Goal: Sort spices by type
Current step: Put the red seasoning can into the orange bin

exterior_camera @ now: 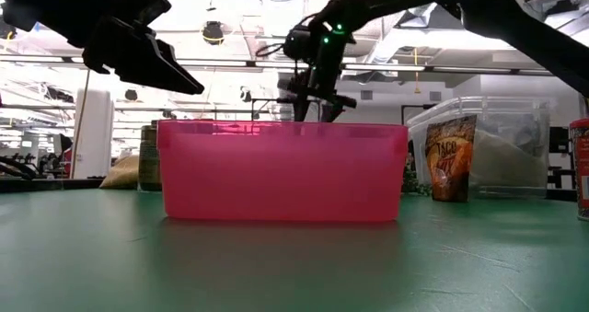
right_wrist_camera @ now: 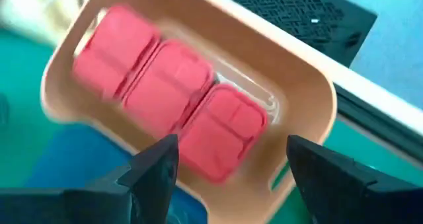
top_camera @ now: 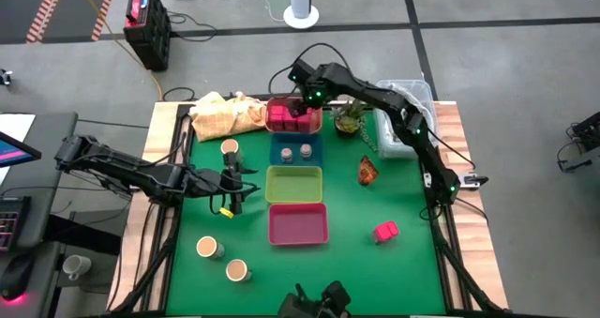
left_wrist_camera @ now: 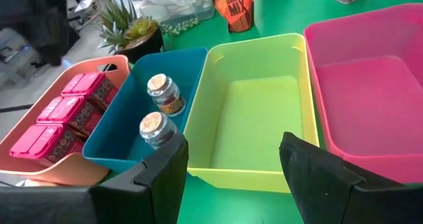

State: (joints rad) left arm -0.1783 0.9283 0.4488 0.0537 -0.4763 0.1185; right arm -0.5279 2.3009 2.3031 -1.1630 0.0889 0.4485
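Three pink-red cubes (right_wrist_camera: 165, 95) lie in the salmon tray (top_camera: 293, 121) at the far end of the tray column. My right gripper (right_wrist_camera: 231, 171) hovers above them, open and empty; it also shows in the high view (top_camera: 305, 102). Two grey shaker jars (left_wrist_camera: 158, 108) stand in the blue tray (top_camera: 296, 150). One pink-red cube (top_camera: 385, 231) and the orange-brown packet (top_camera: 367, 171) sit on the mat to the right. Three tan-topped jars (top_camera: 230, 147) (top_camera: 207, 248) (top_camera: 237, 270) stand on the left. My left gripper (top_camera: 234, 189) is open and empty, left of the yellow-green tray (top_camera: 294, 184).
The pink tray (top_camera: 298, 223) and the yellow-green tray hold nothing. A small potted plant (top_camera: 349, 119) and a clear plastic box (top_camera: 405, 112) stand at the far right. A yellow cloth bundle (top_camera: 225, 113) lies at the far left. Green mat lies bare near the front.
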